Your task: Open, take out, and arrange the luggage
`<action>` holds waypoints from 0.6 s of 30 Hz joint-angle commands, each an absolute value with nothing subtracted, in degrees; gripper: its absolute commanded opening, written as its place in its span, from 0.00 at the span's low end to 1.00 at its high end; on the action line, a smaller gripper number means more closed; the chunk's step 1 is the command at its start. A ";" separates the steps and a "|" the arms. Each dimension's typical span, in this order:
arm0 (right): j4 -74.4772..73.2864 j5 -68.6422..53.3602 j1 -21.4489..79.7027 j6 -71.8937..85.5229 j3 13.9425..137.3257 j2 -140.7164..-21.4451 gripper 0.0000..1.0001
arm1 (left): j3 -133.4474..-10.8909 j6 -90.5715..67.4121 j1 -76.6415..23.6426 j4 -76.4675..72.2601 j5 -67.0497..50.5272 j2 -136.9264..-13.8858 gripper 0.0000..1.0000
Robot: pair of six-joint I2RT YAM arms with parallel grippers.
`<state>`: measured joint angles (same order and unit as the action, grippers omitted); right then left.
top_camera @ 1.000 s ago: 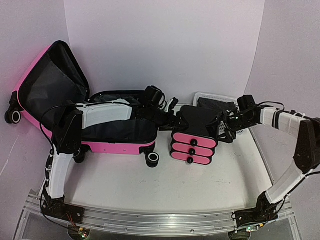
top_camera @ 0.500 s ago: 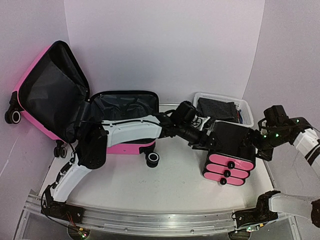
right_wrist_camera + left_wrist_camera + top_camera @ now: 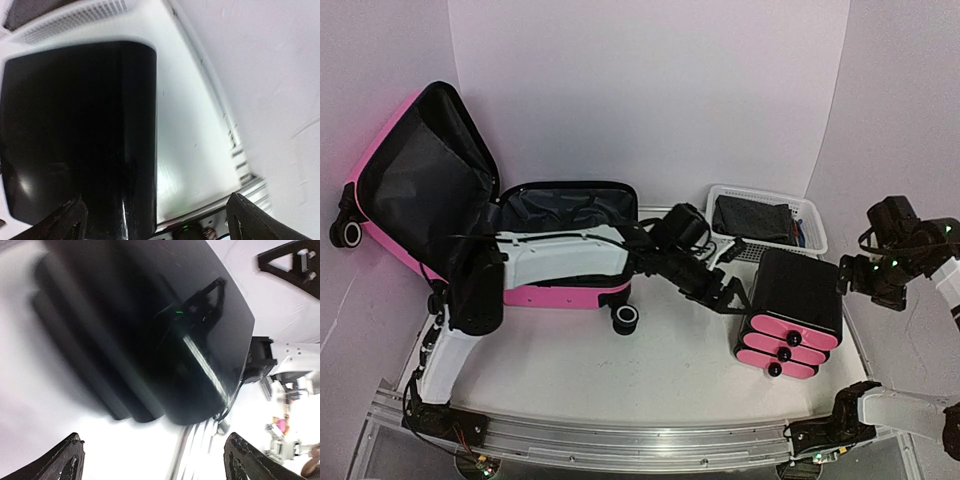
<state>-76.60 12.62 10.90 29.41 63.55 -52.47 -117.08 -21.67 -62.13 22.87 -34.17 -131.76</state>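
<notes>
Step in hand: the take-out step is judged to be at its end. A small black cabinet with three pink drawers is seen standing on the counter at the right of centre, outside the luggage and in front of a white mesh basket that holds a dark cloth.

Fingers: in the left wrist view the left fingers are spread wide with nothing between them, and the cabinet's black side lies ahead of them. In the right wrist view the right fingers are likewise spread and grasp nothing. In the top view each set is placed just beside the cabinet, one on either side. Contact cannot be confirmed.

Next move, as judged: both arms are to be drawn clear without the cabinet being nudged. The open case is then to be checked for further contents. Whether any are left cannot be told, as the left arm crosses the opening.

Condition of the luggage: a hot-pink hard shell with black lining and a black rim band is noted. It occupies the left half of the top view. The lower half lies flat on the counter at centre left, and the lid is propped up and back toward the upper left. Small black wheels are visible. No damage is observed.
</notes>
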 commanded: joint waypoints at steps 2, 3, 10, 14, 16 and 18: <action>-77.23 16.40 10.92 15.54 78.60 -52.77 0.98 | -108.22 -12.19 -51.10 28.08 -22.15 -107.49 0.99; -76.69 16.21 10.91 13.44 81.02 -53.27 0.98 | -106.83 -10.41 -49.48 29.39 -19.96 -103.46 0.99; -70.70 8.79 10.90 6.75 92.95 -54.40 0.98 | -103.52 4.41 -44.30 36.89 5.54 -78.65 1.00; -67.89 5.83 10.99 5.43 96.78 -53.69 0.98 | -101.44 7.89 -44.30 36.70 16.96 -67.80 1.00; -66.95 5.23 10.90 4.93 98.20 -53.02 0.98 | -100.63 8.57 -44.23 36.30 20.59 -63.41 1.00; -66.02 5.15 10.94 4.39 98.66 -52.24 0.98 | -99.50 8.88 -44.29 35.12 22.86 -59.53 1.00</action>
<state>-71.16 7.44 10.92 7.25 96.03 -53.60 -102.76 4.62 -44.60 33.61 11.00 -63.13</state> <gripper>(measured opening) 0.983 0.997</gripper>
